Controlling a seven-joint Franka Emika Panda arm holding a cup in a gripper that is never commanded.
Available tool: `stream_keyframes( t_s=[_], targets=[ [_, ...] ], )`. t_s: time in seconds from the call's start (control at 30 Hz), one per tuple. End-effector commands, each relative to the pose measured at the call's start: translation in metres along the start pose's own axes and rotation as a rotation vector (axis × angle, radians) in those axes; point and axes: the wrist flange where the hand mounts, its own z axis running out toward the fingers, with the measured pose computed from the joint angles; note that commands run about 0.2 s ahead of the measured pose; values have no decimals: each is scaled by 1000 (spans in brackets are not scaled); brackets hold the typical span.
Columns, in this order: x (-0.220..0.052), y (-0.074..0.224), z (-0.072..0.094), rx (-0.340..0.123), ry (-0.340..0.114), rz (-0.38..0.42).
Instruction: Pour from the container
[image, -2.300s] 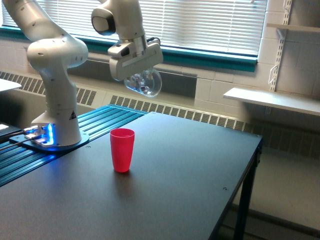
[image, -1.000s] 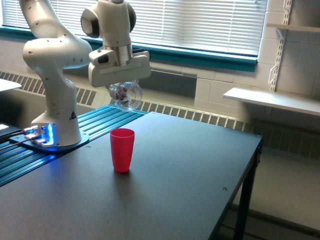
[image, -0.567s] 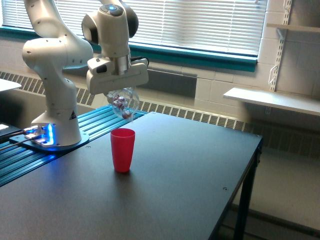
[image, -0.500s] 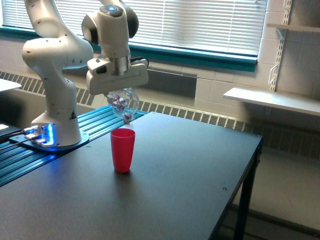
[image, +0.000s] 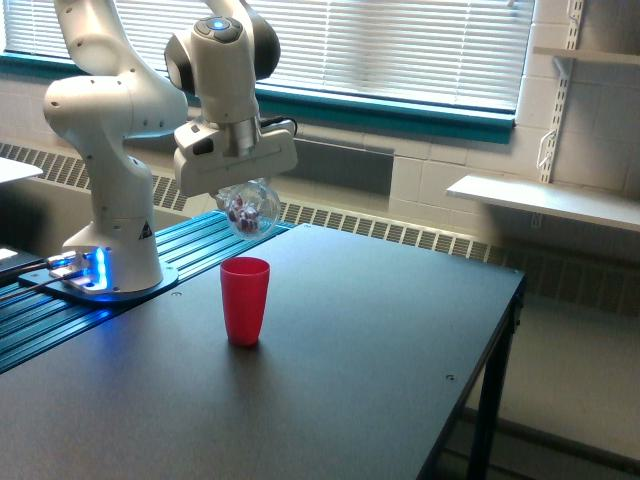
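we see the container (image: 251, 211), a clear rounded jar with small dark reddish-brown pieces showing through its wall, hanging in the air under the end effector (image: 242, 192), just above and a touch behind the red cup (image: 244, 300). the end effector is closed on the container from the side; its fingers are mostly hidden by the housing and the glass, so we judge the grip from the way the jar hangs there with nothing else under it. the jar looks tilted, and we cannot make out its mouth well enough to say which way it faces. we read the placement as deliberate: holding the jar close over the cup's open rim keeps the drop short, so pieces should fall inside and not bounce off.

the red cup stands upright on the dark worktop (image: 350, 380), alone, with bare surface all round it. it is light and narrow at the base, so we think a low brush from the jar could tip it.

the robot's base (image: 110, 250) sits on the ribbed blue-lit strip at the exterior view's left, well apart from the cup. the worktop's far edge and its corner at the exterior view's right are also well away. above and toward that right side there is open air, leaving the arm room to rotate or lift.
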Motion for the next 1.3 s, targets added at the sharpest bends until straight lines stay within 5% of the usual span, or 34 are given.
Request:
stream_keyframes(
  t_s=[0.03, 0.57, 1.1, 1.23, 1.3],
  targets=[
    [5, 14, 14, -35, -40, -15],
    [18, 21, 8, -35, -29, 57],
    [23, 27, 8, -30, -68, 47],
    [20, 24, 9, -43, -35, 47],
    [14, 22, 13, -93, 19, 46]
  ],
)
